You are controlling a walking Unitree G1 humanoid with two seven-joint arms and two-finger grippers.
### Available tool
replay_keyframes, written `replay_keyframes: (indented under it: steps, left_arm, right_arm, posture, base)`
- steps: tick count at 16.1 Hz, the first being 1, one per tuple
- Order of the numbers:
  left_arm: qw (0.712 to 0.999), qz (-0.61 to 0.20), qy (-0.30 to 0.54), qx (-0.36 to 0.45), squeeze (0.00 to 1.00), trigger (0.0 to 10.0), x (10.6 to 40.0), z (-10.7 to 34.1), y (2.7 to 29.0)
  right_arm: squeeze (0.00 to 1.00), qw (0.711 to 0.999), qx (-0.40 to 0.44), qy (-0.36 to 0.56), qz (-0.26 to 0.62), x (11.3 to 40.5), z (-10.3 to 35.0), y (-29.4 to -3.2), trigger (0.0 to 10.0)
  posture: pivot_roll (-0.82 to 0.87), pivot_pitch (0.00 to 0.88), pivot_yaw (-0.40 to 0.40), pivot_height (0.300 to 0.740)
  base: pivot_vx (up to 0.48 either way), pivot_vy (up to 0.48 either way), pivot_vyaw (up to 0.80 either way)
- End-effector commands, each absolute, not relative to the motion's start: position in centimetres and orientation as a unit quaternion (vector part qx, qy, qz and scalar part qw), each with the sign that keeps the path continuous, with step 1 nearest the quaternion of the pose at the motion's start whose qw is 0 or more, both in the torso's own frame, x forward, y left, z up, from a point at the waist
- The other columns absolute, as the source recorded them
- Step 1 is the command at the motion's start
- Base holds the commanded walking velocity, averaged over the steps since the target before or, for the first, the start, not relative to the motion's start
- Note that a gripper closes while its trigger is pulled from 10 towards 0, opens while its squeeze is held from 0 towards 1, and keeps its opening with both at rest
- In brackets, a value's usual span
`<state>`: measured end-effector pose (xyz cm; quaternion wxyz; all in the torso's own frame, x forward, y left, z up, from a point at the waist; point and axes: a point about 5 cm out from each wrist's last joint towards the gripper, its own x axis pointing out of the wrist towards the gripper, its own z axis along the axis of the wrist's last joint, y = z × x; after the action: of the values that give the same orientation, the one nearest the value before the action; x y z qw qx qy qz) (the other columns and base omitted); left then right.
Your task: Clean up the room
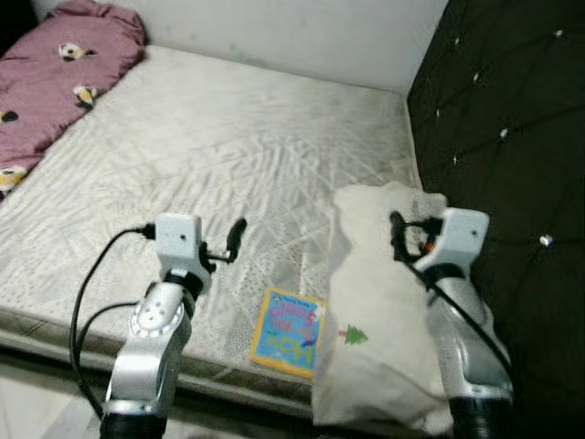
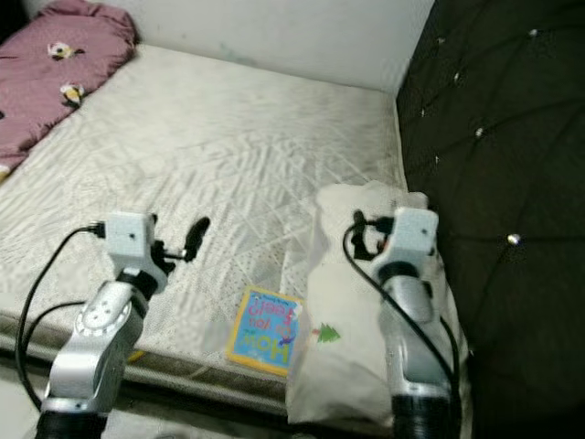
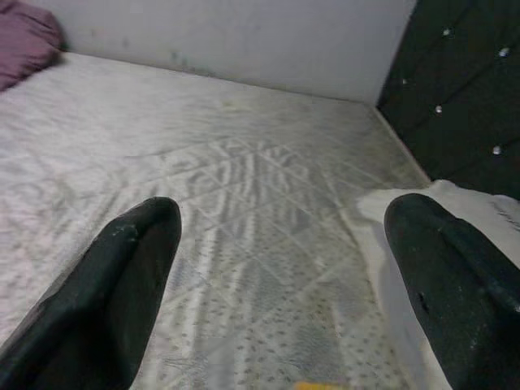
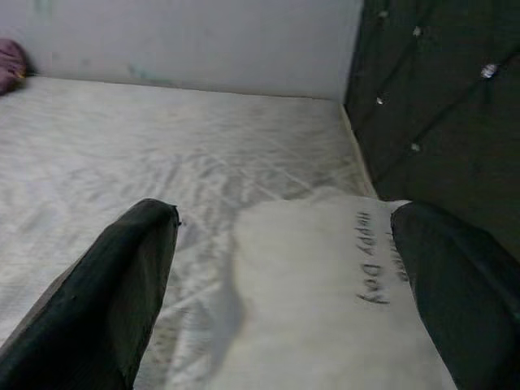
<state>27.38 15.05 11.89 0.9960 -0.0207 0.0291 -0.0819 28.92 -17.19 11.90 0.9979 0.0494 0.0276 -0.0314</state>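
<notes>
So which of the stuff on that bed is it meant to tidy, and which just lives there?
To tidy:
- colourful book, at the mattress's near edge
- white pillow, under the open right gripper

Just there:
- bare mattress
- maroon blanket
- black tufted headboard
- open left gripper hovers

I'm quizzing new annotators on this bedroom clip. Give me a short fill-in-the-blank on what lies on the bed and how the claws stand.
1. The colourful book lies on the mattress beside a white ____.
2. The pink bedding is bunched at the mattress's far ____ corner.
3. Both the left claw and the right claw are ____.

Missing words: pillow; left; open
</notes>
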Motion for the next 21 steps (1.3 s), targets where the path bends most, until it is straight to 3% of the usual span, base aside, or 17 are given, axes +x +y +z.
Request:
replay_keyframes:
  steps: [1,9,12,21]
  left_arm:
    - [0.996,-0.076,0.029,-0.019,0.00,10.0,27.38,12.02,15.28]
    - [0.996,-0.079,0.029,-0.022,0.00,10.0,27.39,12.03,15.05]
    - [0.996,-0.079,0.030,-0.023,0.00,10.0,27.41,12.02,15.04]
    - [0.996,-0.077,0.028,-0.021,0.00,10.0,27.39,12.10,15.09]
  right_arm:
    - [0.00,0.998,0.047,0.030,-0.023,28.93,11.92,-16.73,10.0]
    - [0.00,0.998,0.039,0.035,-0.021,28.94,11.80,-16.80,10.0]
    - [0.00,0.998,0.039,0.035,-0.020,28.99,11.81,-16.85,10.0]
    - [0.00,0.999,0.035,0.032,-0.018,29.06,11.82,-16.70,10.0]
  posture:
    - [-0.05,0.000,-0.072,0.740]
    - [-0.05,0.000,-0.079,0.740]
    - [-0.05,0.000,-0.079,0.740]
    - [-0.04,0.000,-0.079,0.740]
  base:
    - [0.000,0.480,-0.80]
    - [0.000,0.339,-0.10]
    - [0.000,0.480,-0.80]
    - [0.000,0.480,0.00]
